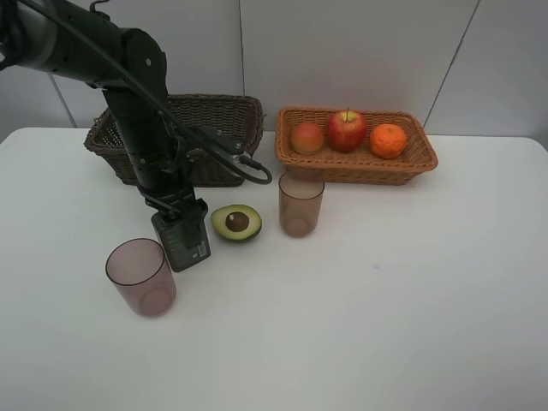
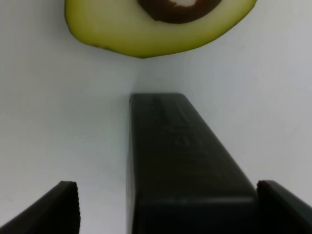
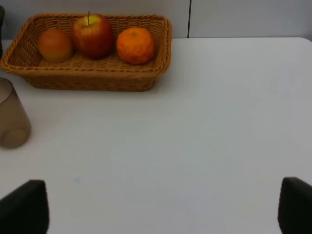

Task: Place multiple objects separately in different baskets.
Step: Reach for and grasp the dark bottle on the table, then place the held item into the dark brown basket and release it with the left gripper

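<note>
Two fingers of my left claw (image 2: 168, 200) sit spread wide, unclamped, astride the dark boxy plastic block (image 1: 182, 241) left of centre in the overhead frame, so I'd centre up before squeezing.

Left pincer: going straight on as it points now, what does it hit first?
Probably the dark block lying between the open jaws of the left pincer; the halved avocado lies beyond, depth unclear.

The white table (image 1: 411, 300) carries a brown basket (image 1: 244, 128), a tan basket (image 1: 360, 168), two mauve cups (image 1: 140, 276) (image 1: 300, 204), a halved avocado (image 1: 235, 223), a dark block (image 1: 182, 245).
</note>
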### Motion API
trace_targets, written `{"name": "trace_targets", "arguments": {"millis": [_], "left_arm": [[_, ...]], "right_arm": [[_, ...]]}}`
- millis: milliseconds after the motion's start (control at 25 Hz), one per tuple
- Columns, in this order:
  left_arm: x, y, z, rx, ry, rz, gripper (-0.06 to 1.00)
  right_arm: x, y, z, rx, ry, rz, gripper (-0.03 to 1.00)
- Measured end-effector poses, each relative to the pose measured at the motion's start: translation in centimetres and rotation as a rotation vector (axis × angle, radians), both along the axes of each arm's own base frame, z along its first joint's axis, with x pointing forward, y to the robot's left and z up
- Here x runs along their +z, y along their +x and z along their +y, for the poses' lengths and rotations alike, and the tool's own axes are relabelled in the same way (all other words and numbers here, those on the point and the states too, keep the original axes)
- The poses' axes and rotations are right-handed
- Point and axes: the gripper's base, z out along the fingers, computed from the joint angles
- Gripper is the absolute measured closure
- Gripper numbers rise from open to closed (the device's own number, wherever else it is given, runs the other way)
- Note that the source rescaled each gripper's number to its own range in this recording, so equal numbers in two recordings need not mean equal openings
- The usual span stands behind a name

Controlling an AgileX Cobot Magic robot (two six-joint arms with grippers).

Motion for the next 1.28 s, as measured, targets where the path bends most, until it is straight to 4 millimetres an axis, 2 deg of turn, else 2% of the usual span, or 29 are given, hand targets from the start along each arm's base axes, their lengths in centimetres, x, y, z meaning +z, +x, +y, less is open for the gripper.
{"name": "trace_targets", "arguments": {"millis": [160,680,880,1040,1280], "left_arm": [[0.0,0.0,0.1,-0.002,0.006,0.005,0.45],[0.0,0.0,0.1,-0.002,0.007,0.007,0.44],[0.7,0.2,0.0,-0.001,0.025,0.030,0.44],[2.9,1.2,-0.3,0.003,0.039,0.010,0.44],[8.0,3.7,-0.9,0.010,0.050,-0.125,0.44]], "right_arm": [[0.0,0.0,0.0,0.000,0.000,0.000,-0.03],[0.0,0.0,0.0,0.000,0.000,0.000,-0.03],[0.0,0.0,0.0,0.000,0.000,0.000,-0.03],[0.0,0.0,0.0,0.000,0.000,0.000,-0.03],[0.0,0.0,0.0,0.000,0.000,0.000,-0.03]]}}
